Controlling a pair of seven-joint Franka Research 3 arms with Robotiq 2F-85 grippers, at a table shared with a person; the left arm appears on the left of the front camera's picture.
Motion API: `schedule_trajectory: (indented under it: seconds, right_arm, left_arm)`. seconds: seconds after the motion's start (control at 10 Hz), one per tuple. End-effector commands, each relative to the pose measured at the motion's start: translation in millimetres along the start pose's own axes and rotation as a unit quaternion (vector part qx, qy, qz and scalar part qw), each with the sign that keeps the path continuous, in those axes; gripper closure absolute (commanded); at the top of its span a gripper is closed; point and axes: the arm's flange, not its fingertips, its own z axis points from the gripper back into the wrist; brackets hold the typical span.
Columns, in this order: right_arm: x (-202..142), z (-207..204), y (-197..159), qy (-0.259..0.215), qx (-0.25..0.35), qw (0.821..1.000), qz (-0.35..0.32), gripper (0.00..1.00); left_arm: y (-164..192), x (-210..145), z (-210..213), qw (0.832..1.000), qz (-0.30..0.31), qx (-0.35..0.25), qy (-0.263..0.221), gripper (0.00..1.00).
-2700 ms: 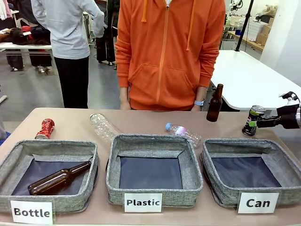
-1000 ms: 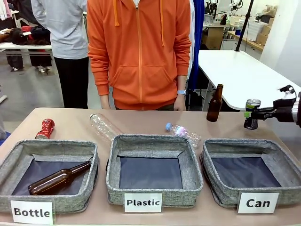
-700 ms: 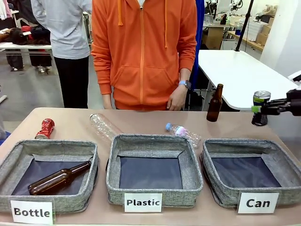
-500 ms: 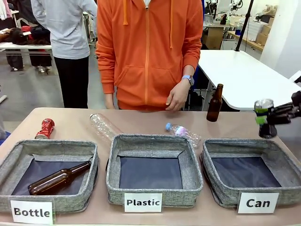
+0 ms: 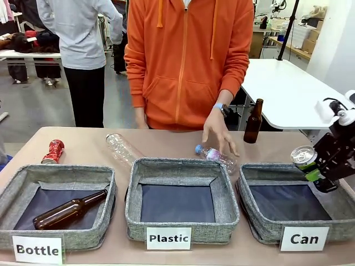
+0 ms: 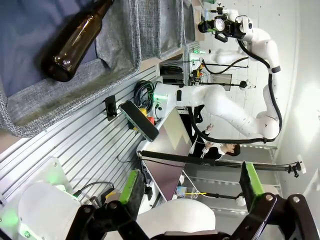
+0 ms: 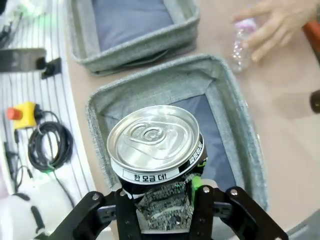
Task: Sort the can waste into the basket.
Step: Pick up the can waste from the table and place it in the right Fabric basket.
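Note:
My right gripper point(image 5: 314, 169) is shut on the black and silver can point(image 5: 304, 157), holding it tilted in the air above the right half of the grey basket point(image 5: 265, 173) labelled "Can". From the right wrist camera the can's silver top point(image 7: 154, 137) sits between the fingers of that gripper point(image 7: 162, 204), with the basket point(image 7: 162, 86) right below. A red crushed can point(image 5: 53, 151) lies on the table at the far left, behind the "Bottle" basket. The left gripper point(image 6: 191, 192) stands open, with nothing between its green pads.
A person's hand point(image 5: 219, 133) rests on a small plastic bottle point(image 5: 217, 157) behind the "Plastic" basket point(image 5: 180, 166). A larger clear bottle point(image 5: 123, 147) lies nearby. One brown bottle point(image 5: 69, 210) lies in the "Bottle" basket point(image 5: 58, 173); another brown bottle point(image 5: 253, 121) stands at the back right.
My right gripper has carried the can up and across, tilting it over the "Can" basket. The person has stepped right and lowered a hand onto the small plastic bottle.

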Motion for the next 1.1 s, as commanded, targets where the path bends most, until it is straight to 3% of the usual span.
schedule_trajectory:
  seconds: [0.0,0.1,0.3,1.0]
  right_arm:
    - [-6.5,-11.0,-1.3,0.016,-0.008,1.0,-0.007,1.0]
    - [-7.2,-12.0,-1.1,0.02,-0.008,1.0,0.003,1.0]
    - [-7.6,-11.8,-5.5,0.022,-0.005,1.0,0.012,0.03]
    - [-4.3,-10.2,-9.4,0.01,-0.002,1.0,0.005,0.0]
  left_arm:
    - [-1.1,-2.9,-0.1,1.0,-0.003,-0.001,0.0,0.0]
    - [-1.1,-2.9,-0.1,1.0,-0.003,-0.001,0.0,0.0]
    - [-1.1,-2.9,-0.1,1.0,-0.003,-0.001,0.0,0.0]
    - [-1.1,-2.9,-0.1,1.0,-0.003,-0.001,0.0,0.0]
